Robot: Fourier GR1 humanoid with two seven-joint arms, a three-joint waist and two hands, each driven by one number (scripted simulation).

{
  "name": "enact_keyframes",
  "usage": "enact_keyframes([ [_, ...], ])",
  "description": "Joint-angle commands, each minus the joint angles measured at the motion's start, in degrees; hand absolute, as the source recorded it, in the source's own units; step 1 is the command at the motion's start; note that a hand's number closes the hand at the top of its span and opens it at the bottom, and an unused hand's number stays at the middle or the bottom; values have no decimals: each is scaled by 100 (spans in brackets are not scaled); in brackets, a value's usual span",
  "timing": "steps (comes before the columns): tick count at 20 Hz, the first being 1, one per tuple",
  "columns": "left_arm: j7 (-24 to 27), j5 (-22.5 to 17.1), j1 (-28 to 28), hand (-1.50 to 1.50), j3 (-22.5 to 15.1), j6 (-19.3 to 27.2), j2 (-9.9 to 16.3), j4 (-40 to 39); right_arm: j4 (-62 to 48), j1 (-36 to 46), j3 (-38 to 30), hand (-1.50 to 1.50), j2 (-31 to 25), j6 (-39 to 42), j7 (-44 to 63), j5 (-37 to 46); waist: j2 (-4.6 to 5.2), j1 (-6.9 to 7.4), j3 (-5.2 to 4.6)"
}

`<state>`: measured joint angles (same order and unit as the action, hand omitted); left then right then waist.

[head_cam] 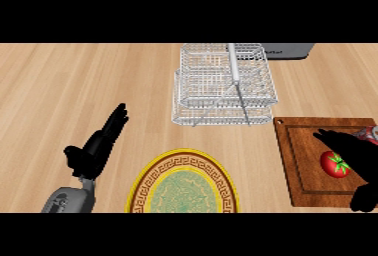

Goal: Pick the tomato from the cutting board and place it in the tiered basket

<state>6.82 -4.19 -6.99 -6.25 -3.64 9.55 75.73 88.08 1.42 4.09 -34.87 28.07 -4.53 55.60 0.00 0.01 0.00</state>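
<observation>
None of the transfer is showing as done: the tomato (336, 164) is lying on the cutting board (304, 165), not in the tiered basket (221, 85). The right hand (358, 162) is reaching over the board from the lower right, its dark fingers extending above and beside the tomato; whether they are closing round it cannot be told, since the hand is covering part of the fruit. A red-and-silver object (367, 133) is lying at the board's right edge, near the hand. The left hand (96, 147) is resting released, fingers straight, at the left of the counter (74, 80). A patterned plate (183, 185) is sitting between the hands. Grasp, lift, carry and placement in the wire basket, standing right by the board's back-left corner, are all judged outstanding.
</observation>
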Motion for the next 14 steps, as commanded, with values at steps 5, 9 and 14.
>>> enact_keyframes([
  [5, -389, -15, 225, 0, 60, -150, 104, 628, -264, 145, -320, 150, 223, -456, -956, -274, -11, 15, 3],
  [9, -118, 25, -95, 0, 297, -270, 75, 45, -633, 362, -201, 150, 611, -779, -1062, -16, 2, 1, 1],
  [14, -513, 105, 407, 0, 88, -272, -100, 904, -789, 567, -277, 150, 702, -723, -1148, 225, -3, 23, 1],
])
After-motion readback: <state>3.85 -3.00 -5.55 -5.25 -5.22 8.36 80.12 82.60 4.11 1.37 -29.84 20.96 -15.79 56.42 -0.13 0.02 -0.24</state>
